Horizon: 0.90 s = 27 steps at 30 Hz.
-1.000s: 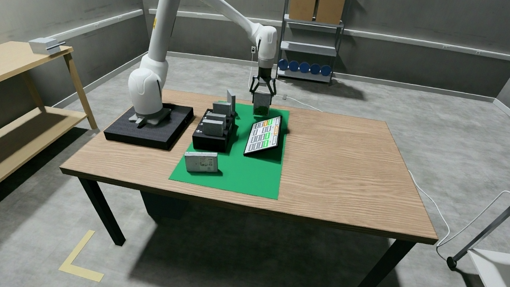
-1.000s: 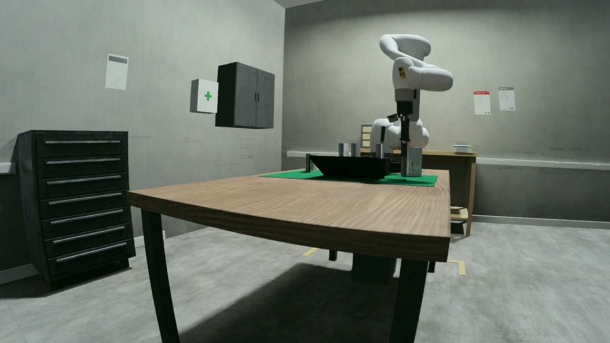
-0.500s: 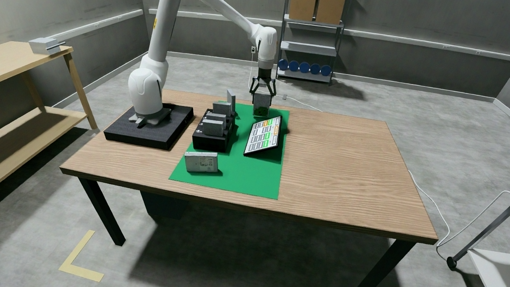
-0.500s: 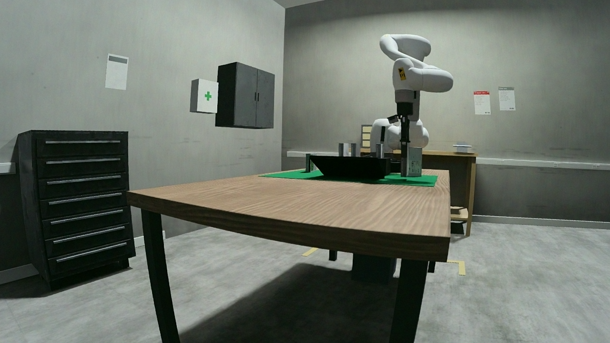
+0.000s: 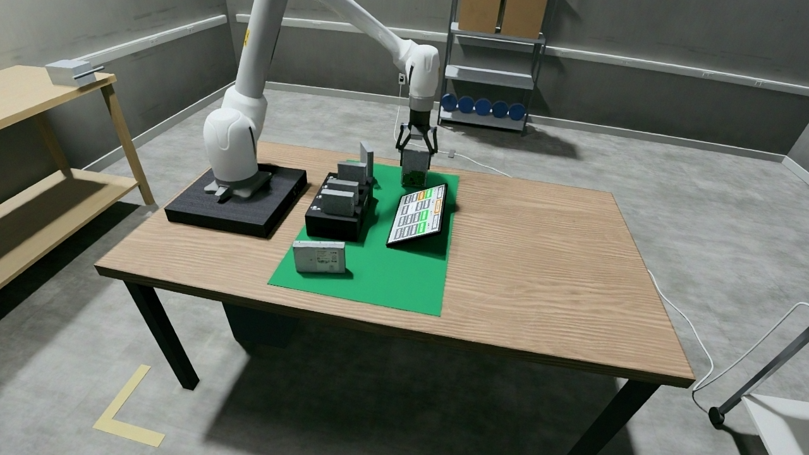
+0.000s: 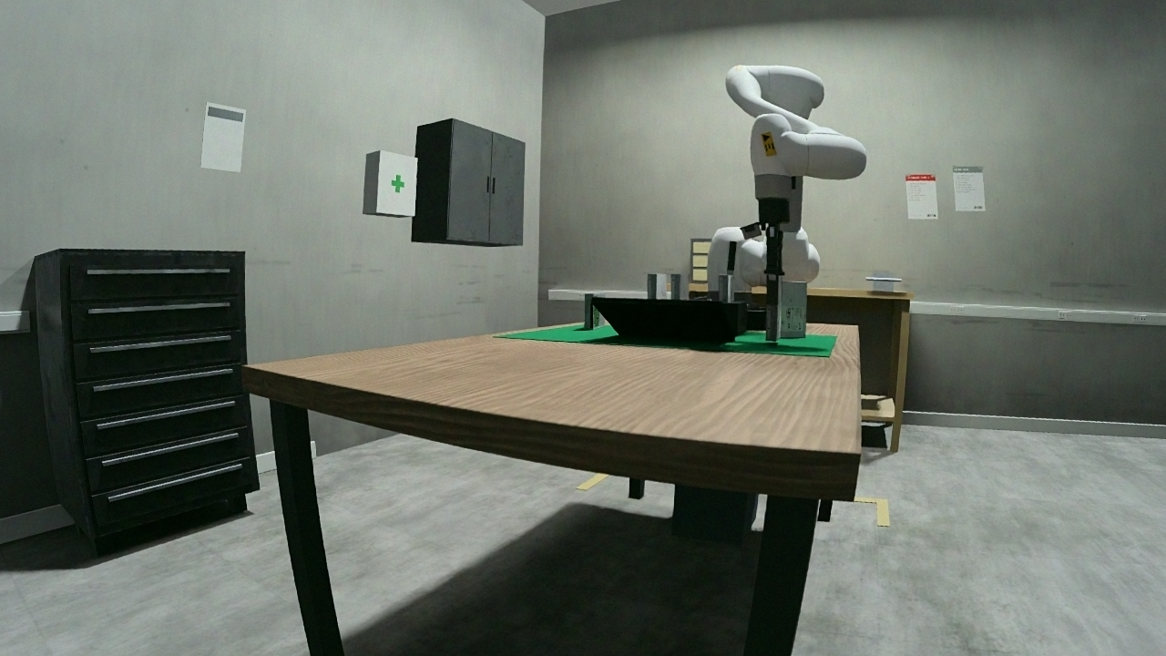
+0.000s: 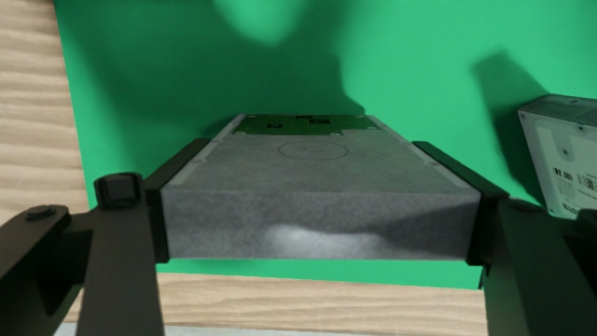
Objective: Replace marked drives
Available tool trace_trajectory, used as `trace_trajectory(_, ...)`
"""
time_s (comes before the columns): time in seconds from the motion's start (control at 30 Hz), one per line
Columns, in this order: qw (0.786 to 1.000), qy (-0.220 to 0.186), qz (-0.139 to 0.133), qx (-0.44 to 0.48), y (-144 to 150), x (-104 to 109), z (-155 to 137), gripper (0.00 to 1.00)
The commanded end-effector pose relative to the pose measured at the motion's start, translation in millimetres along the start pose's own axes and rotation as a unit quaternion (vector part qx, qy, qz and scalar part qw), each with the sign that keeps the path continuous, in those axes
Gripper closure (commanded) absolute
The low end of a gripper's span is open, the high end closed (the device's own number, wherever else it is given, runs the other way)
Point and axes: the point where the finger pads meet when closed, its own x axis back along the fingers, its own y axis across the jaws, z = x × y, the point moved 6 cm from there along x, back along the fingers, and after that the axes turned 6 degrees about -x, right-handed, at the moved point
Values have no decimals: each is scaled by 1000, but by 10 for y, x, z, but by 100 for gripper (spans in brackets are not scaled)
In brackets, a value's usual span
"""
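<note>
Nearest the wrist camera: one drive [image 5: 415, 163] [image 6: 772, 326] [image 7: 322, 224], upright, green board low on its broad face. My gripper [image 5: 415, 160] [image 6: 772, 281] [image 7: 311, 164] has the jaws well apart but closed on this drive's two narrow sides; the drive sits centred between them, top end slightly proud. In the top view it is at the far end of the green mat [image 5: 395, 282] [image 6: 546, 333] [image 7: 420, 56], with the dock [image 5: 334, 226] at its 8 o'clock and the tilted screen [image 5: 417, 215] [image 6: 672, 320] at 6. Whether its foot touches the mat, or it is spare or old, I cannot tell. Judged step: carrying or setting down. If lifting, go straight up before turning toward 8 o'clock, clearing the standing drive [image 5: 366, 161] [image 6: 792, 310] [image 7: 569, 159] at 9. If parking, lower plumb until seated, then release evenly; a tilted release could topple it.
</note>
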Motion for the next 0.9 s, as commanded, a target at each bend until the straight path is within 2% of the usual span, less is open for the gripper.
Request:
trace_trajectory(0.0,1000,0,1,0,-3,-8,-2,90)
trace_trajectory(0.87,1000,0,1,0,-3,-88,-2,90)
